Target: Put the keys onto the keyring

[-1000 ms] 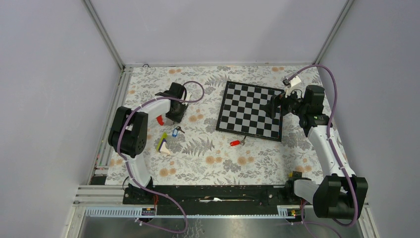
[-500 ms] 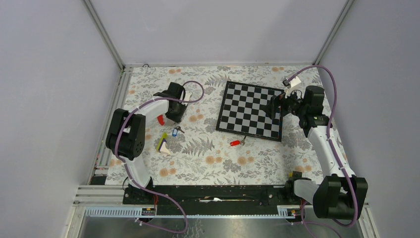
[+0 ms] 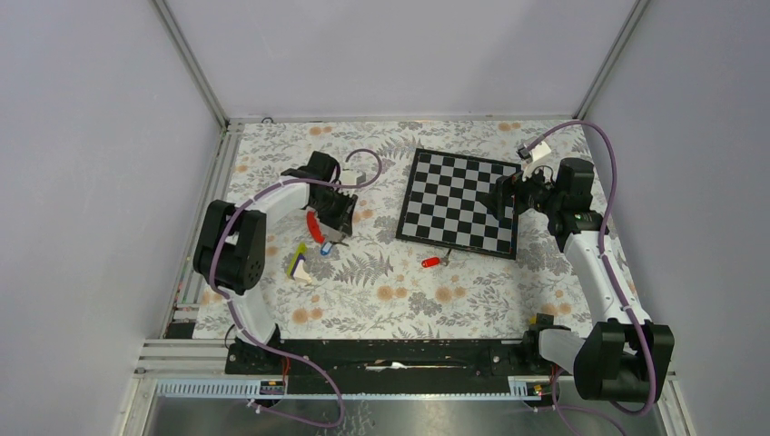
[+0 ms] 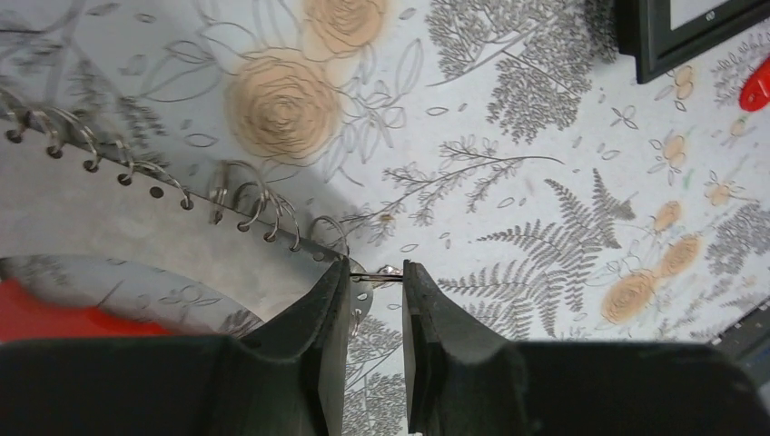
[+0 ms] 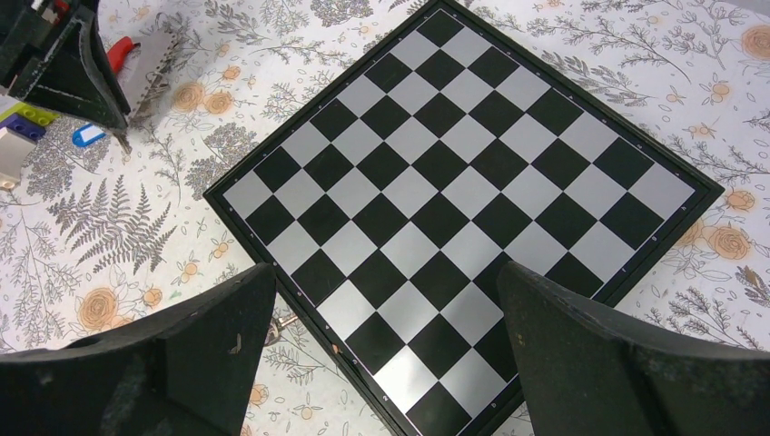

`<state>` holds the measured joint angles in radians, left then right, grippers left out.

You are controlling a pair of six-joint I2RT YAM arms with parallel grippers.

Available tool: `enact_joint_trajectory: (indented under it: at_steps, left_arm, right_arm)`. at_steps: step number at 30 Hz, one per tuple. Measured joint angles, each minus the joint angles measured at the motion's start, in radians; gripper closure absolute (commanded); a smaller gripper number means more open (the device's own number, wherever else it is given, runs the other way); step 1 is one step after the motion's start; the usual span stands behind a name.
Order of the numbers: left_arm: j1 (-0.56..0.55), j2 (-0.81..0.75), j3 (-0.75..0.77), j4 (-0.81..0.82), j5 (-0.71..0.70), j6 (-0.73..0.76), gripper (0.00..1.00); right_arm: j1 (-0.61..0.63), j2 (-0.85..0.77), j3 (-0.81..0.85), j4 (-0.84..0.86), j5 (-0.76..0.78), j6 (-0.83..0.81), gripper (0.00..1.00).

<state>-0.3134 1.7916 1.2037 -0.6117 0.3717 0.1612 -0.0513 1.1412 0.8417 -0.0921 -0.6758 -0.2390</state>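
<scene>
My left gripper (image 3: 333,234) is shut on a thin metal end piece of the keyring (image 3: 313,224). In the left wrist view that piece spans the narrow gap between my jaws (image 4: 377,272). The grey strap (image 4: 136,218) carries several small wire rings, and its red section (image 4: 54,318) is at the lower left. The blue-tagged key (image 3: 325,247) lies on the cloth just beside my left fingertips. The red-tagged key (image 3: 430,262) lies apart, near the chessboard's near edge. My right gripper (image 3: 502,195) hangs wide open and empty (image 5: 386,272) above the chessboard.
The black-and-white chessboard (image 3: 461,202) covers the middle right. A yellow-green and white wedge block (image 3: 297,263) sits close to the blue key, on its near left. Metal frame rails run along the left and back edges of the floral cloth.
My left gripper has swung right and nearer with the keyring, and its red section moved toward the blue key. The blue key shifted slightly. The right arm has not moved.
</scene>
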Motion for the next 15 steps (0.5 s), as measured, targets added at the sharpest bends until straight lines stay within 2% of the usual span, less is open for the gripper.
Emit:
enact_joint_trajectory:
  at_steps: [7,15]
  left_arm:
    - [0.000,0.060,0.002,-0.034,0.089,0.006,0.75]
    - [0.000,0.055,0.003,-0.038,0.065,0.023,0.58]
  right_arm:
    - [0.000,0.000,0.000,0.000,0.000,-0.001,0.00]
    - [0.000,0.000,-0.003,0.000,0.000,-0.001,0.00]
